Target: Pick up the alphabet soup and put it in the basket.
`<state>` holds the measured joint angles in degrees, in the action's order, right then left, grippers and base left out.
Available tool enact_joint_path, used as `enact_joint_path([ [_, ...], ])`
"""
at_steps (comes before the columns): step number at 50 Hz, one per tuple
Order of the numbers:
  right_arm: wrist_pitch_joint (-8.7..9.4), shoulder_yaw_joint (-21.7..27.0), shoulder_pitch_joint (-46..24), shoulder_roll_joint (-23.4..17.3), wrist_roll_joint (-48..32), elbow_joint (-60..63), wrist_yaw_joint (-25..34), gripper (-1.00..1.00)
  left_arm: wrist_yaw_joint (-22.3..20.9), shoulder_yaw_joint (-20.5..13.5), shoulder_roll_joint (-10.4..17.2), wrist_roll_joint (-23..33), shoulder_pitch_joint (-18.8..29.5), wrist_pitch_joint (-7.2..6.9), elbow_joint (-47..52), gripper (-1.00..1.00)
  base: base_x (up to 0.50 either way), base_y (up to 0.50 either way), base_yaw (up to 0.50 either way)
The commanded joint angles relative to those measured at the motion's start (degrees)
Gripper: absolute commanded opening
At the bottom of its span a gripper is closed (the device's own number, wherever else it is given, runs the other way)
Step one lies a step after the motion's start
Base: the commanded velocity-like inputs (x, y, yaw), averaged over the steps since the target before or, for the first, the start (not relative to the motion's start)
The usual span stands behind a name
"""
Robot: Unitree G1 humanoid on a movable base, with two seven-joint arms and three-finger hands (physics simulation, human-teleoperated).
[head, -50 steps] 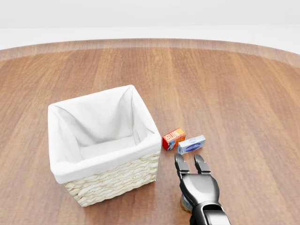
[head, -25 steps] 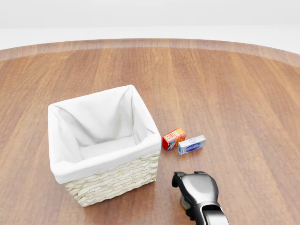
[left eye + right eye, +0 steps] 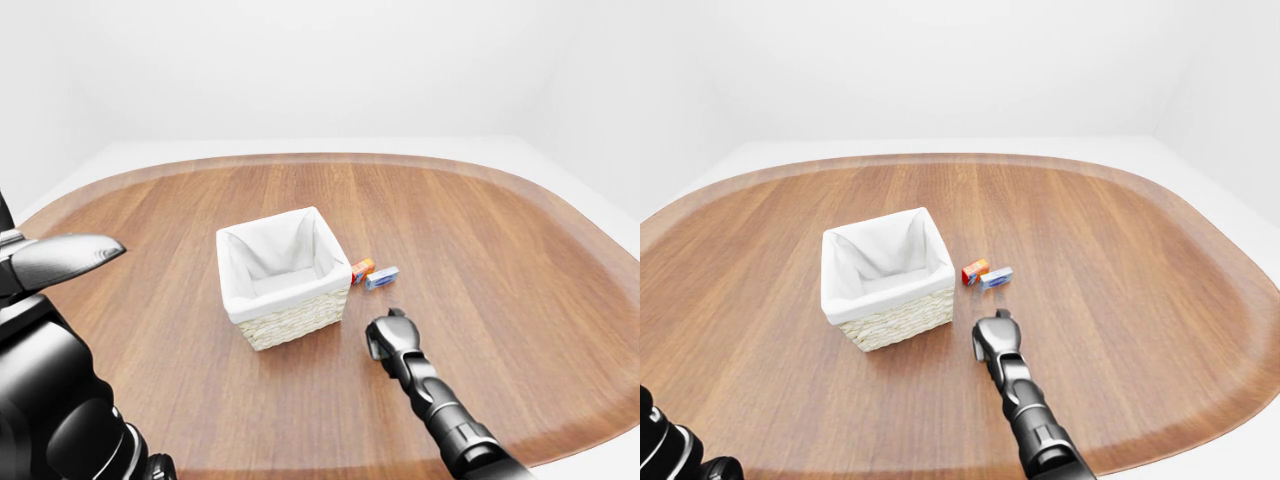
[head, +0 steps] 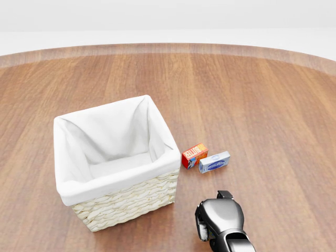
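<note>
A small red-and-orange box (image 4: 194,155) and a pale blue-and-white box (image 4: 214,161) lie side by side on the wooden tabletop (image 4: 262,105), touching or nearly so. In the head view both sit above the right hand (image 4: 219,216), apart from it, the blue box nearer to it and the red one further to its upper left. The tabletop is oval, with white surroundings beyond its rim.

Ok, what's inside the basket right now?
Only the white cloth lining shows inside the basket; no item lies on its visible floor. The near wall hides the nearest part of the floor.
</note>
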<state>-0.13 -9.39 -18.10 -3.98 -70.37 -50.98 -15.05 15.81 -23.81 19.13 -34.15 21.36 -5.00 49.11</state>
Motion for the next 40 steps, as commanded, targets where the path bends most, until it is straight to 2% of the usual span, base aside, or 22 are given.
enact_joint_path([
  [1, -0.77, -1.1, -0.1, -0.2, 0.2, -1.0, -0.8, -0.95, -0.1, 0.1, 0.2, 0.1, 0.0, 0.00, -0.2, 1.00, 0.00, 0.00, 0.00],
  [6, -1.09, -1.1, 0.0, -0.5, -0.6, -0.1, -0.1, -0.95, -0.2, 0.2, 0.2, 0.5, -0.1, 0.00, -0.3, 1.00, 0.00, 0.00, 0.00],
  [10, -2.06, -0.7, -0.7, -0.9, -0.8, -0.2, -0.4, -0.95, -0.2, 0.2, 0.1, 0.6, -0.1, 0.00, -0.2, 1.00, 0.00, 0.00, 0.00],
  [17, -1.24, 0.5, 1.3, -1.7, -0.7, 8.1, 3.9, -0.95, -0.3, 0.2, 0.0, 0.6, -0.1, 0.00, -0.2, 1.00, 0.00, 0.00, 0.00],
  [21, -0.46, 1.5, 3.7, -2.2, -0.6, 16.6, 9.1, -0.94, 0.0, 0.0, -0.1, 0.4, 0.0, 0.00, 0.3, 1.00, 0.00, 0.00, 0.00],
  [25, -0.64, 1.8, 5.2, -2.4, -1.0, 21.2, 12.3, -0.94, 0.1, 0.0, -0.1, 0.1, 0.0, 0.00, 0.3, 1.00, 0.00, 0.00, 0.00],
  [31, 0.03, 2.4, 9.8, -2.7, -2.2, 35.4, 22.1, -0.94, 0.5, -0.3, 0.1, -0.7, 0.3, 0.00, 0.4, 1.00, 0.00, 0.00, 0.00],
  [36, -0.19, 3.5, 12.1, -2.5, -3.2, 46.4, 28.7, -0.94, 0.6, -0.1, 0.2, -0.7, 0.1, 0.00, 0.3, 1.00, 0.00, 0.00, 0.00],
  [40, -0.50, 4.3, 12.4, -2.4, -3.6, 50.3, 31.9, -0.94, 1.0, -0.3, 0.2, -1.1, 0.3, 0.00, 0.6, 1.00, 0.00, 0.00, 0.00],
])
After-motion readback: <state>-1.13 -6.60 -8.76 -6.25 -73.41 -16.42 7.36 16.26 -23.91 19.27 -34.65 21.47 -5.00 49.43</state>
